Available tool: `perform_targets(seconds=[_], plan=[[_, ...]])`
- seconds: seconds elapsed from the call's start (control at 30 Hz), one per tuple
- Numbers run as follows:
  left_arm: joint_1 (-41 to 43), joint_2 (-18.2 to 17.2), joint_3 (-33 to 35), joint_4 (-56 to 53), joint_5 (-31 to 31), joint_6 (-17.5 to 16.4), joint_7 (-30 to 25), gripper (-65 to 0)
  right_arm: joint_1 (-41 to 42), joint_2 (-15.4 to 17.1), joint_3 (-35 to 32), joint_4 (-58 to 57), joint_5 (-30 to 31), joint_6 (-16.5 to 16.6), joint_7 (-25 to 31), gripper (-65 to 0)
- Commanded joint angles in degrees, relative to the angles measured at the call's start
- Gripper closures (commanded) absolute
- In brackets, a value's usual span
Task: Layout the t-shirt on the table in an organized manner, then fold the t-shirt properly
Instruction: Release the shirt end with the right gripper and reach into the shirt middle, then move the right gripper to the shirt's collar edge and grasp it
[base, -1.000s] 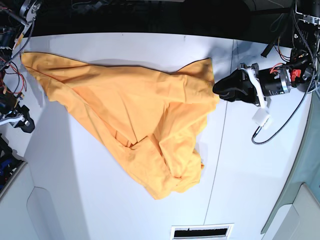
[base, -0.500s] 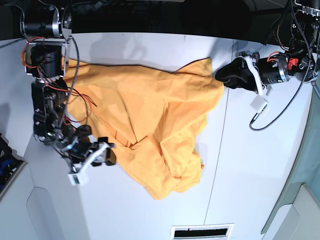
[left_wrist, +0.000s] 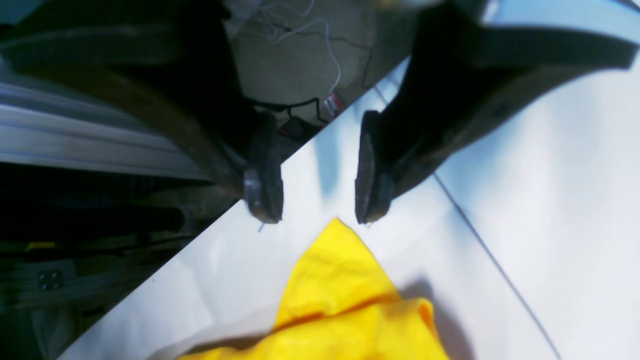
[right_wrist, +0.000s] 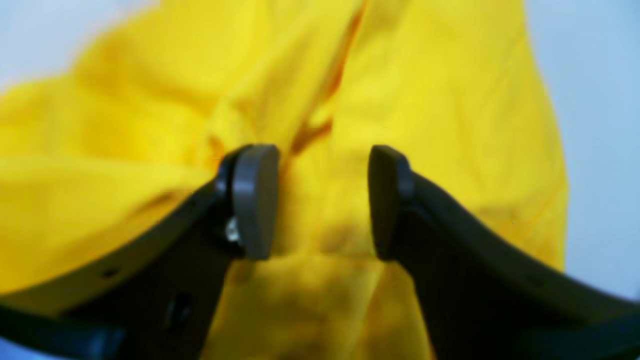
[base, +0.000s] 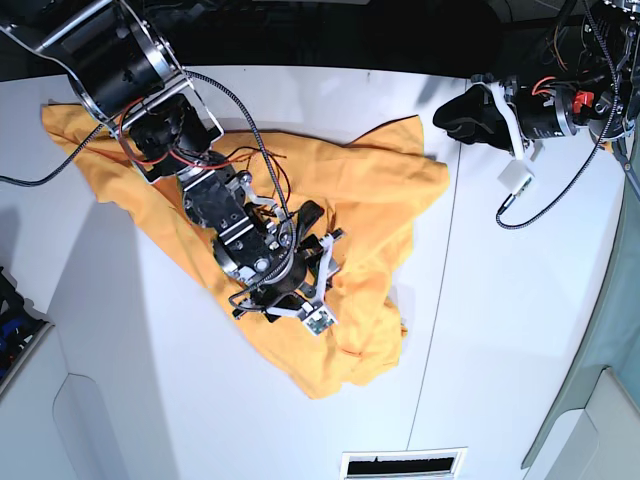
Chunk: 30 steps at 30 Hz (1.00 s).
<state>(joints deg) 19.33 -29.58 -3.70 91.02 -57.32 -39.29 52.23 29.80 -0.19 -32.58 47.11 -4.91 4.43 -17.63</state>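
The orange-yellow t-shirt (base: 360, 190) lies crumpled and spread across the white table (base: 520, 330), one corner pointing to the far right. My right gripper (base: 318, 228) hovers over the shirt's middle. In the right wrist view it (right_wrist: 320, 200) is open, with rumpled t-shirt (right_wrist: 425, 100) showing behind the gap and nothing gripped. My left gripper (base: 438, 120) sits just off the shirt's far right corner. The left wrist view shows it (left_wrist: 315, 210) open, with the t-shirt corner tip (left_wrist: 340, 260) just short of the fingertips and not touched.
A thin dark seam (base: 452, 260) runs across the table to the right of the shirt. A black cable with a white plug (base: 515, 178) hangs from the left arm. A vent slot (base: 402, 465) sits at the near edge and a grey-green panel (base: 615, 340) at the right.
The right arm swung in from the left edge to above the shirt's middle, and its jaws opened. The left gripper drew back toward the far edge, away from the shirt's right corner.
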Motion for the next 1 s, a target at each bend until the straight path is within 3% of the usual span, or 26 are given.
perform_targets(seconds=[0.0, 0.07, 0.37, 0.5, 0.57, 0.6, 0.73, 0.97], plan=[[-0.3, -0.9, -0.4, 0.7, -1.2, -0.7, -1.0, -27.5, 2.1, -0.2, 0.2, 0.2, -1.0, -3.0, 1.8, -29.5], [-0.3, -0.9, -0.4, 0.7, -2.0, -0.7, -1.0, -27.5, 2.1, 0.0, 0.2, -0.1, -1.6, -4.5, 1.8, -29.5], [-0.3, -0.9, -0.4, 0.7, -1.9, -0.7, -1.9, -27.5, 2.1, 0.3, 0.2, -0.1, -3.8, -4.7, 1.8, -28.6], [-0.3, -0.9, -0.4, 0.7, -1.9, -0.7, -1.9, -27.5, 2.3, 0.5, 0.2, -0.1, -6.1, -4.7, 1.9, -13.1], [-0.3, -0.9, -0.4, 0.7, -1.9, -0.7, -1.9, -26.3, 2.4, 0.7, 0.4, -0.1, -8.7, -4.7, 2.1, -1.2], [-0.3, -0.9, -0.4, 0.7, -1.8, -0.7, -1.9, -24.9, 2.7, 0.9, 0.4, 0.0, -9.6, -5.2, 2.2, 0.0], [-0.2, -0.9, -0.4, 0.7, -0.2, -0.7, -1.8, -23.6, 6.3, 2.5, 0.5, 0.0, -11.2, -7.1, 2.0, 0.0], [0.9, -0.9, -0.4, 0.7, 0.6, -0.7, -1.3, -23.6, 14.2, 8.7, 5.5, 0.0, -11.1, -7.3, -1.5, 0.0]])
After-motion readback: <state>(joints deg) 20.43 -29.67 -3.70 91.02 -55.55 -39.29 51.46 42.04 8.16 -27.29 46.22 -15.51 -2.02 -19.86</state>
